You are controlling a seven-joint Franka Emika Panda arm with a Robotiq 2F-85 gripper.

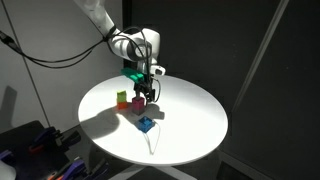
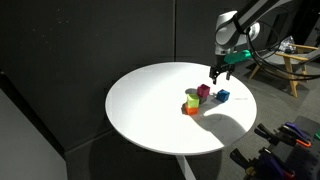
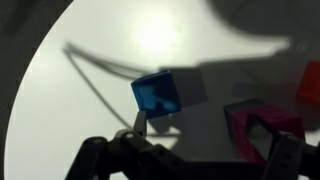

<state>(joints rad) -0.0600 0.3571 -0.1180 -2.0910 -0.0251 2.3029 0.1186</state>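
My gripper [image 1: 146,90] [image 2: 215,72] hangs open and empty above a round white table [image 1: 190,125] [image 2: 150,110]. Its two dark fingers show along the bottom of the wrist view [image 3: 190,162] with nothing between them. A blue cube [image 3: 157,96] [image 1: 146,124] [image 2: 222,96] lies on the table below, towards the left finger. A magenta cube [image 3: 262,125] [image 1: 140,101] [image 2: 203,91] lies near the right finger. A green cube [image 1: 122,98] [image 2: 191,102] and an orange cube [image 2: 187,110] [image 3: 312,82] sit close by.
The table stands on one central post in front of black curtains. Cables hang from the arm at the left [image 1: 40,55]. Clutter lies on a dark stand, and a wooden chair [image 2: 295,62] stands behind the table.
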